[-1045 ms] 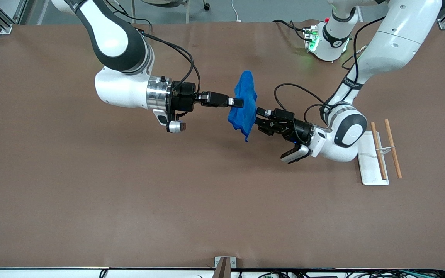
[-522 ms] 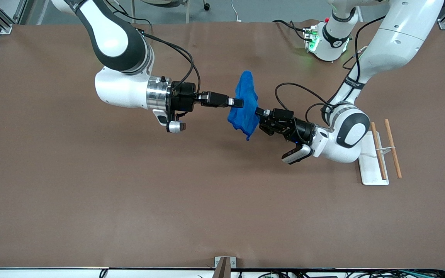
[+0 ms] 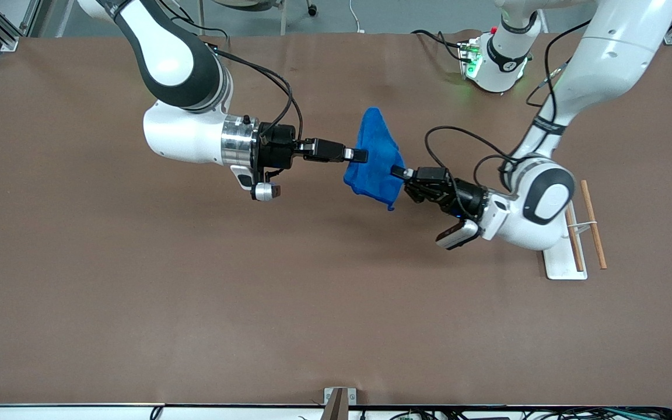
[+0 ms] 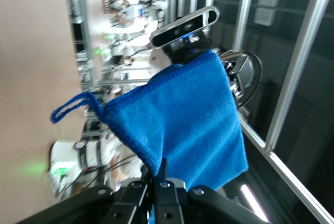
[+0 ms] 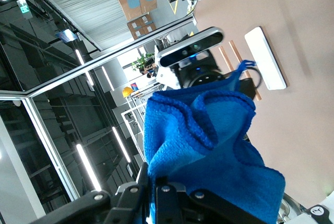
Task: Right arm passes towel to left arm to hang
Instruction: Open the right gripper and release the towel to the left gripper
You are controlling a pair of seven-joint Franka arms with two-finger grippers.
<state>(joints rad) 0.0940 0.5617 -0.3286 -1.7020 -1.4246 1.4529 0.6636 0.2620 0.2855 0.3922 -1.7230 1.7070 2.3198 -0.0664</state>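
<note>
The bright blue towel (image 3: 375,156) hangs in the air above the middle of the table, stretched between both grippers. My right gripper (image 3: 363,155) is shut on one edge of the towel (image 5: 203,145), reaching in from the right arm's end. My left gripper (image 3: 397,171) is shut on the towel's other edge, and the cloth (image 4: 182,125) spreads out just past its fingers. A thin loop (image 4: 70,106) dangles from one corner. Each wrist view shows the other arm's wrist camera past the cloth.
A white flat base (image 3: 563,262) with two wooden rods (image 3: 594,232) stands at the left arm's end of the table, just beside the left arm's wrist. The left arm's green-lit base (image 3: 490,58) sits at the table's top edge.
My left gripper has closed on the towel's edge and pulled toward the left arm's end, drawing the cloth wider. The right gripper has stayed still, shut on the towel.
</note>
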